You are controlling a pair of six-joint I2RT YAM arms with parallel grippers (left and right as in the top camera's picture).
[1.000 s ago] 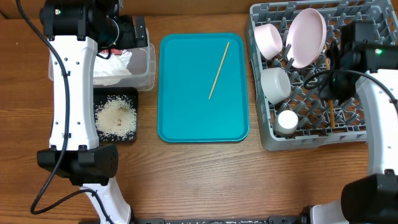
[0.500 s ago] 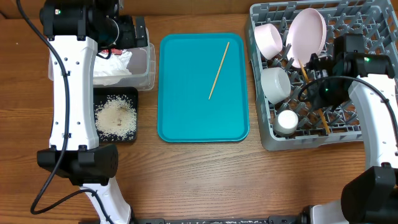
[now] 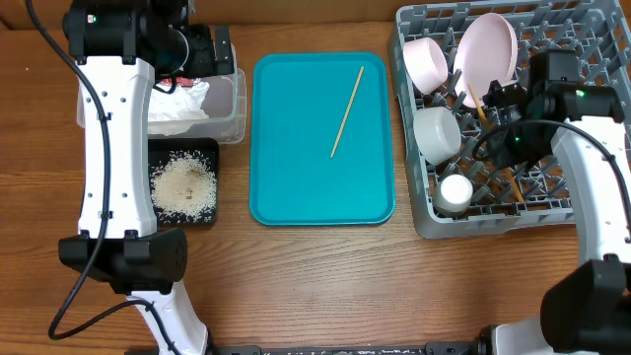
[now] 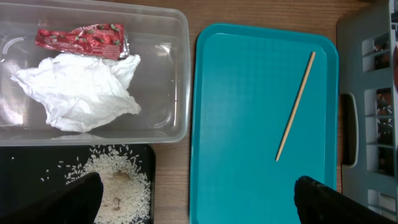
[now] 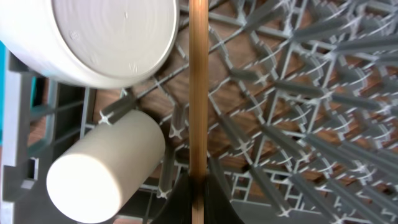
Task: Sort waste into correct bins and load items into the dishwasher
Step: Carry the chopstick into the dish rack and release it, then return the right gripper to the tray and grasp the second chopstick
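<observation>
My right gripper (image 3: pixel 504 150) is shut on one wooden chopstick (image 5: pixel 198 93) and holds it over the grey dish rack (image 3: pixel 422 223), beside a white bowl (image 5: pixel 106 31) and the small white cup (image 5: pixel 99 171). The rack also carries the round plate (image 3: pixel 488 57) and a pinkish bowl (image 3: pixel 426 61). The other chopstick (image 3: pixel 347 110) lies on the teal tray (image 3: pixel 296 168). The left gripper (image 4: pixel 202 205) stands open high over the clear tub (image 4: pixel 180 68), which holds the red wrapper (image 4: pixel 81 38) and the white napkin (image 4: pixel 78 93). Rice (image 4: pixel 118 186) lies in the black tray (image 3: pixel 160 150).
The teal tray sits in the middle of the wooden table, between the two bins on the left and the rack on the right. Upright pegs (image 5: pixel 292 118) crowd the rack under the held chopstick. The left arm (image 3: pixel 113 148) runs down the table's left side.
The right arm has turned and shifted slightly left over the rack, and the held chopstick went from near the rack's right side to a slant beside the white bowl. The left arm stayed still.
</observation>
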